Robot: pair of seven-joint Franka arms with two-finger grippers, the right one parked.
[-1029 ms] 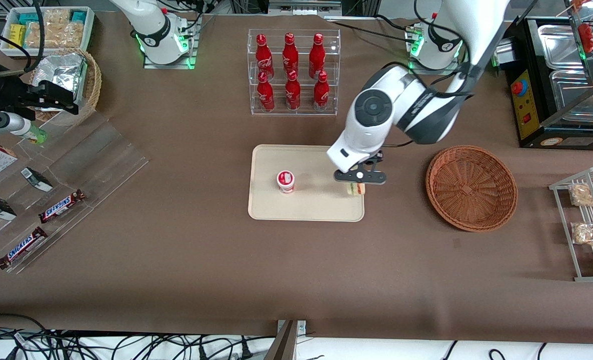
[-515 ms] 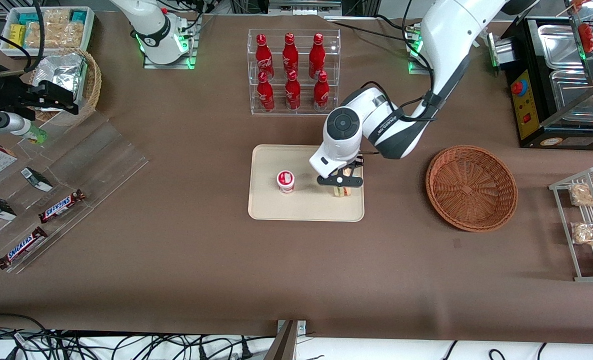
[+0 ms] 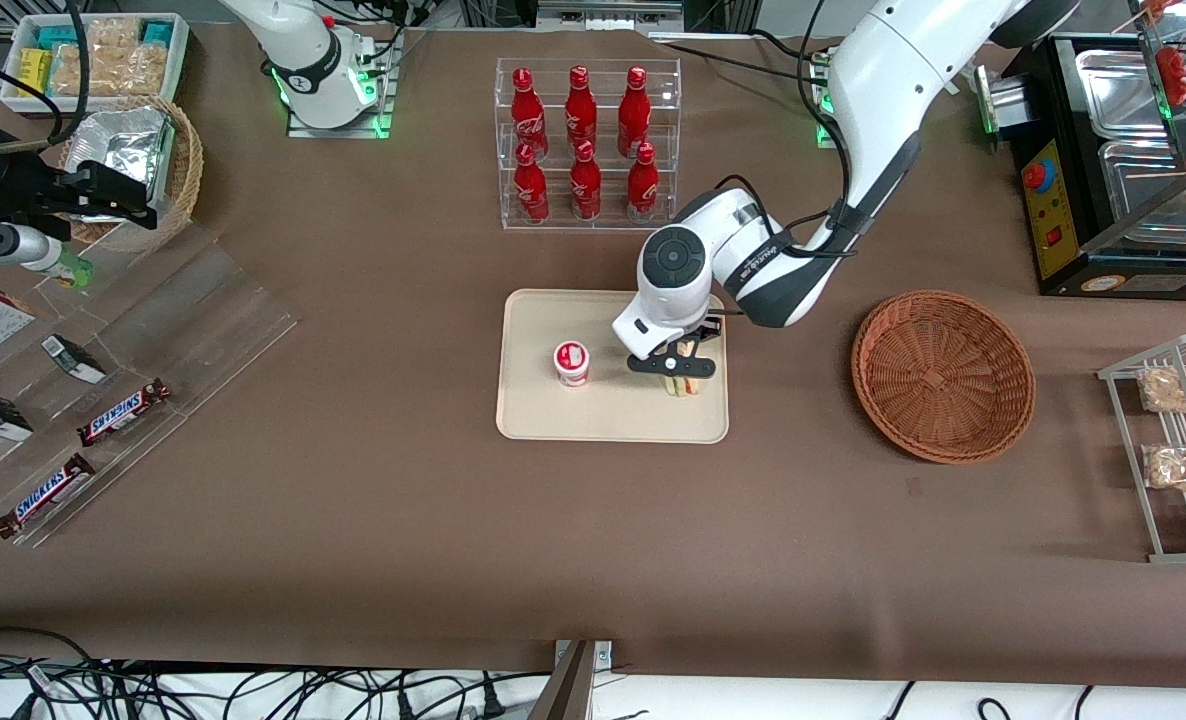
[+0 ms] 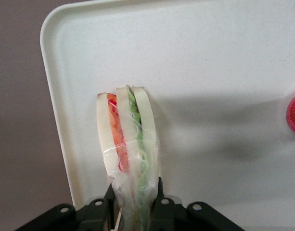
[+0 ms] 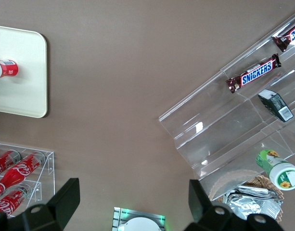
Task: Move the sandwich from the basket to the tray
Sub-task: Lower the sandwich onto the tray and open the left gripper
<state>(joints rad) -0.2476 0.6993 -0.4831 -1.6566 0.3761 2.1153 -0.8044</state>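
My left gripper (image 3: 681, 378) is over the beige tray (image 3: 593, 420), near its edge toward the basket. It is opening around the clear-wrapped sandwich (image 3: 685, 385), white bread with red and green layers. In the left wrist view the sandwich (image 4: 128, 139) rests on the tray (image 4: 224, 72). The round reddish-brown wicker basket (image 3: 943, 375) stands empty beside the tray, toward the working arm's end of the table. The tray also shows in the right wrist view (image 5: 22, 72).
A small red-lidded cup (image 3: 571, 362) stands on the tray beside the gripper. A clear rack of red bottles (image 3: 583, 145) stands farther from the camera than the tray. A metal wire rack with bagged snacks (image 3: 1178, 450) is at the working arm's end.
The gripper has carried the sandwich from the tray's basket-side edge a little farther over the tray and lower, toward the cup.
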